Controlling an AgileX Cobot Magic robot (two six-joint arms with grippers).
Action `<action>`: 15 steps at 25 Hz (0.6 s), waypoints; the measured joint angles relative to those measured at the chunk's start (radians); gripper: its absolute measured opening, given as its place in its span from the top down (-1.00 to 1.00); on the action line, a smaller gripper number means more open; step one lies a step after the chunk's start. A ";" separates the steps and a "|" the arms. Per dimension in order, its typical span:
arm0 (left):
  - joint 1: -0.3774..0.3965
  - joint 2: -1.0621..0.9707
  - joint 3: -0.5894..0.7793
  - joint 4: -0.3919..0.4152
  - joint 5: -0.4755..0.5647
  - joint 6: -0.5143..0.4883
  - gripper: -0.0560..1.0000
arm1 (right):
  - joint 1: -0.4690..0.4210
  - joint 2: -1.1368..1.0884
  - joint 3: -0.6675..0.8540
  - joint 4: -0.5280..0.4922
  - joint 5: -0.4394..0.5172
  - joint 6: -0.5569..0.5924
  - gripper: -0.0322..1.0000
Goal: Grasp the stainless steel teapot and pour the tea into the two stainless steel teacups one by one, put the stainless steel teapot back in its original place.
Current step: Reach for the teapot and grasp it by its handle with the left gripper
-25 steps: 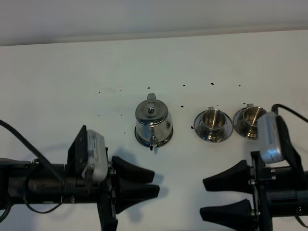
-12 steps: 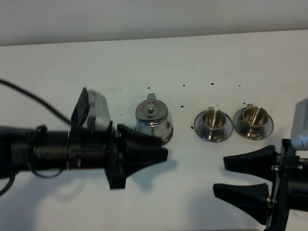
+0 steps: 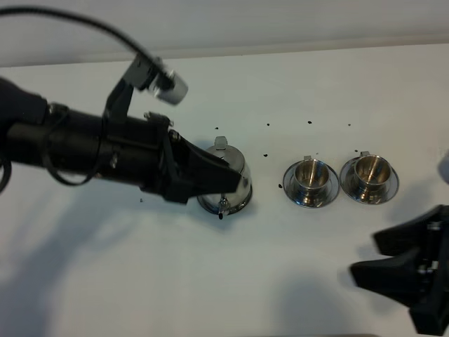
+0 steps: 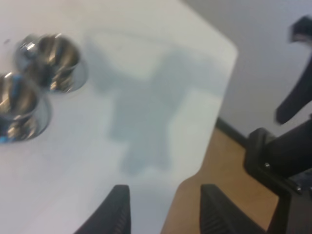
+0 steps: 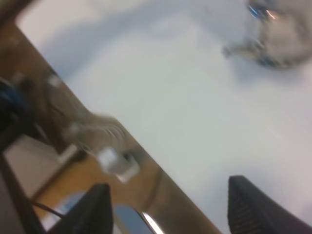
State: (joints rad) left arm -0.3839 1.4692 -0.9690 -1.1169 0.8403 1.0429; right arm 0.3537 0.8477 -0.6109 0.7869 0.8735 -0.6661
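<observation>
The stainless steel teapot point(image 3: 237, 166) stands on its round saucer point(image 3: 235, 206) at the table's middle, its thin spout toward the front. My left gripper point(image 3: 231, 179) hangs over its left side and hides much of it. The left wrist view shows that gripper point(image 4: 165, 204) open with nothing between the fingers and no teapot in sight. The two stainless steel teacups point(image 3: 311, 181) point(image 3: 368, 177) sit on saucers to the right, and appear blurred in the left wrist view point(image 4: 56, 61) point(image 4: 17, 107). My right gripper point(image 3: 368, 258) is open near the front right corner point(image 5: 168, 185).
Small dark specks dot the white table point(image 3: 309, 91) around the teapot and cups. The table's front edge point(image 4: 195, 165) and the floor beyond it show in the left wrist view. The right wrist view is blurred, with clutter below the table's edge point(image 5: 112, 161).
My left arm rose and swung back and right, from the front left to over the teapot. My right arm drew back toward the front right corner.
</observation>
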 joint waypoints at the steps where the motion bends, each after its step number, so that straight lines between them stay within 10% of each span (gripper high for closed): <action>1: 0.000 0.000 -0.020 0.044 -0.003 -0.061 0.19 | 0.000 -0.017 -0.010 -0.064 0.013 0.065 -0.04; 8: 0.000 0.001 -0.132 0.269 -0.025 -0.330 0.19 | 0.000 -0.160 -0.019 -0.412 0.140 0.395 -0.04; 15: 0.000 0.001 -0.151 0.329 -0.025 -0.401 0.19 | 0.000 -0.343 0.015 -0.698 0.217 0.563 -0.01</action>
State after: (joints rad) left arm -0.3839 1.4699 -1.1204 -0.7878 0.8157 0.6417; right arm 0.3537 0.5044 -0.5959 0.0886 1.0909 -0.1027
